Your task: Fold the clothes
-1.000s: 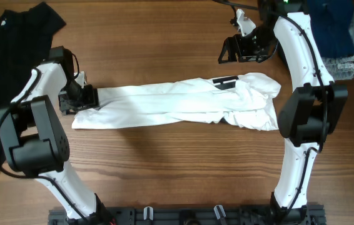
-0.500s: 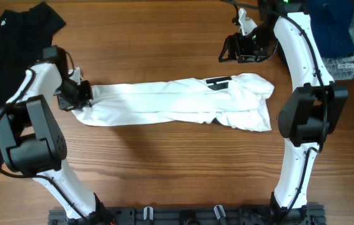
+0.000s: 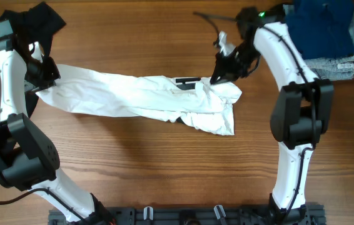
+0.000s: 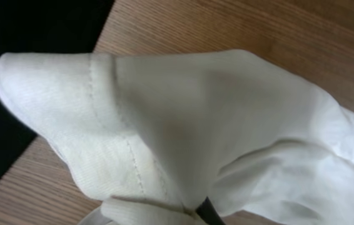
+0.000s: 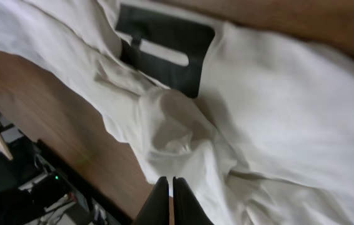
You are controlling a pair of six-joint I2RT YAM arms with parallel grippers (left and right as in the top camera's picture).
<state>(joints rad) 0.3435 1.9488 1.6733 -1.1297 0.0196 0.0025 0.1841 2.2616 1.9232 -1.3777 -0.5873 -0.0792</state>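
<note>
The white T-shirt (image 3: 133,97) lies stretched into a long band across the table, its black lettering (image 3: 188,81) showing near the right end. My left gripper (image 3: 44,78) is shut on the shirt's left end. In the left wrist view the hemmed fabric (image 4: 183,125) bunches over the gripper (image 4: 189,215) and hides most of the fingers. My right gripper (image 3: 216,76) is above the back edge of the shirt's right end. In the right wrist view it (image 5: 169,181) is shut above the edge of the shirt (image 5: 277,112), just below the lettering (image 5: 171,50), with creases running toward its tips.
A black garment (image 3: 14,25) lies at the back left, close behind the left gripper, and fills the left wrist view's corner (image 4: 27,37). Folded navy-blue clothing (image 3: 324,28) rests on pale denim (image 3: 334,65) at the back right. A black rail (image 3: 183,215) runs along the front edge.
The left gripper shut on the shirt's left end and pulled it left and toward the back; the whole shirt slid left. The right gripper came down over the right end and shut above it.
</note>
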